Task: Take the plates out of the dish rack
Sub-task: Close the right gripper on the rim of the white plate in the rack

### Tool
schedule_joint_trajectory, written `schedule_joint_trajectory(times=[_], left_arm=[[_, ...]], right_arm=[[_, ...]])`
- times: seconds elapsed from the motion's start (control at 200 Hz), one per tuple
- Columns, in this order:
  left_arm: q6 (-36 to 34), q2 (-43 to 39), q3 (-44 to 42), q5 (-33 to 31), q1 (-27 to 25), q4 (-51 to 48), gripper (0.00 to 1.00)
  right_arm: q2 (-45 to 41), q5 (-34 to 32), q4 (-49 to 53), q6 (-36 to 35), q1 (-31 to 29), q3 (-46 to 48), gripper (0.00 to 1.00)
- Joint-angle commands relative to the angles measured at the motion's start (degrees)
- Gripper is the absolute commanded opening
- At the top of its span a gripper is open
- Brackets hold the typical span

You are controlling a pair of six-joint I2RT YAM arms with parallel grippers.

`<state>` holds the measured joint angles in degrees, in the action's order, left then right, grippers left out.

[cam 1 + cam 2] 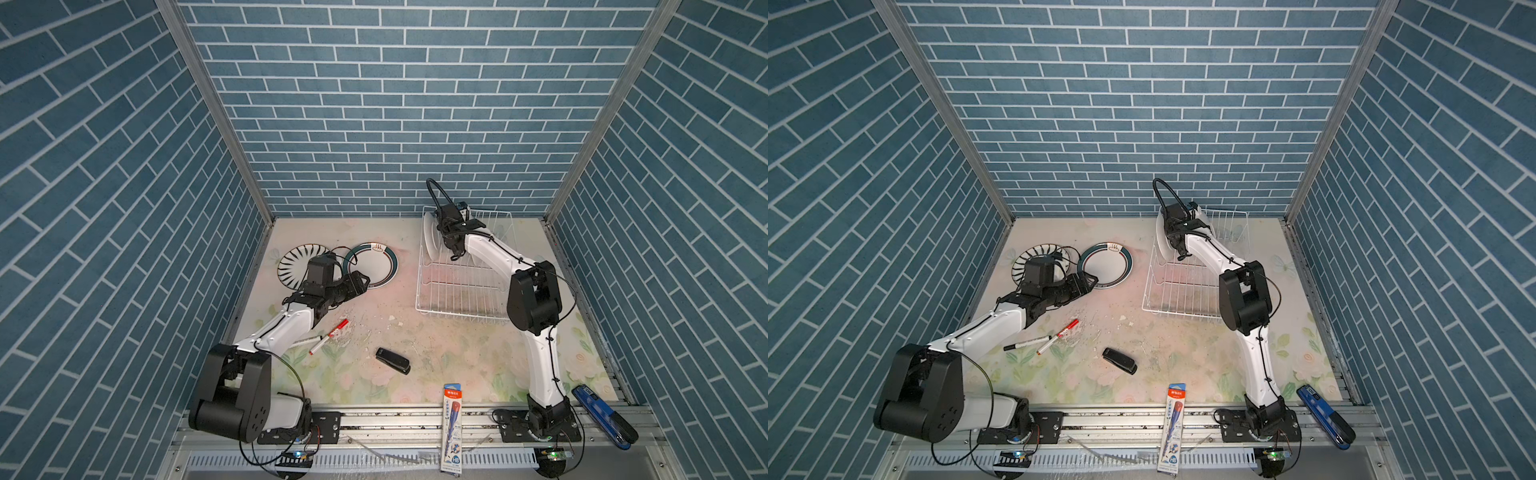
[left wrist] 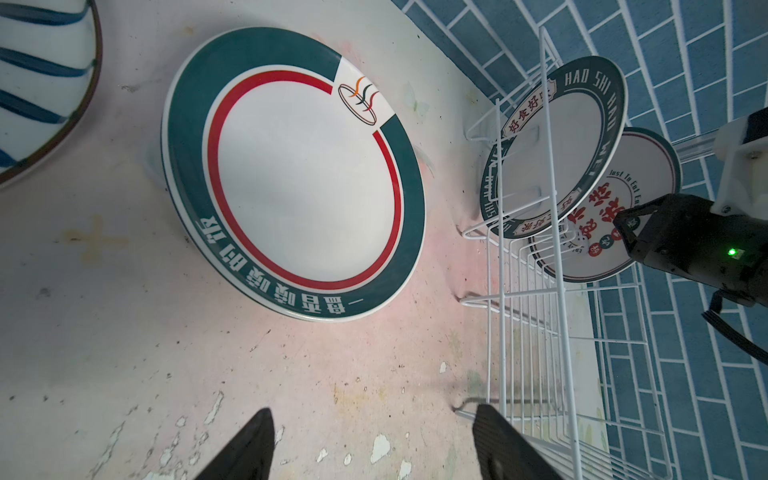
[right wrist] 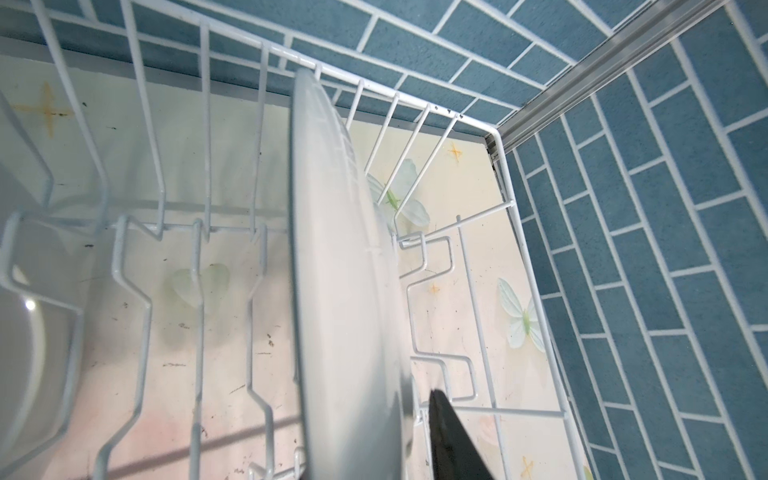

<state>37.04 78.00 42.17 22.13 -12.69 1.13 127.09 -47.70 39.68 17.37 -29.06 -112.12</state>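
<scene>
Plates are the things to take out, and two of them stand on edge in the white wire rack (image 1: 465, 291), which sits near the far right corner of the desk (image 1: 436, 353). The right arm (image 1: 490, 251) reaches down into the rack, and the right jaws are at the top rim of the plate with red letters (image 2: 654, 164). In the right wrist view that plate is seen edge-on, with one black finger (image 3: 453, 436) close against one side. The other finger is hidden behind the plate, so I cannot tell if the jaws are squeezing it yet. That is the big worry. If the hold is only on the thin rim and not tight, the smooth plate could slip out on the way up, drop and break. If it goes up crooked, it could catch on the wire prongs, tug the light rack along, or bump the plate with green letters (image 2: 582, 137) standing in a slot nearer the rack's left end. Two plates are out already, lying flat near the far left corner of the desk: a striped plate (image 1: 291, 259) and a green-ringed plate (image 1: 374, 266), close side by side. The left jaws are wide open with nothing in them, low over the desk by the near rim of the green-ringed plate. The rest of the rack's slots are empty.
</scene>
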Motion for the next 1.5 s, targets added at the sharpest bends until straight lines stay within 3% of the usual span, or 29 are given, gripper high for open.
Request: schedule_joint_trajectory(times=[0.0, 0.345, 0.67, 1.01, 1.496], left_arm=[[-0.85, -0.89, 0.57, 0.14, -0.23, -0.45, 0.77], [-1.07, -0.91, 0.45, 0.19, -0.19, -0.44, 0.77], [-1.09, -0.83, 0.45, 0.11, -0.23, -0.6, 0.77], [-1.08, -1.66, 0.1, 0.11, -0.24, -0.95, 0.77], [-0.94, -2.82, -0.6, 0.02, -0.25, -0.97, 0.77]], right_arm=[[1.06, 0.03, 0.83, 2.59, 0.22, -3.11, 0.29], [1.06, -0.2, 0.64, 3.03, 0.14, -3.1, 0.2], [0.53, -1.08, 0.8, 3.38, 0.25, -2.46, 0.0], [-0.23, -3.43, 0.19, 3.68, 0.06, -1.35, 0.0], [-3.06, -12.81, -7.22, -3.9, -2.23, 1.64, 0.0]])
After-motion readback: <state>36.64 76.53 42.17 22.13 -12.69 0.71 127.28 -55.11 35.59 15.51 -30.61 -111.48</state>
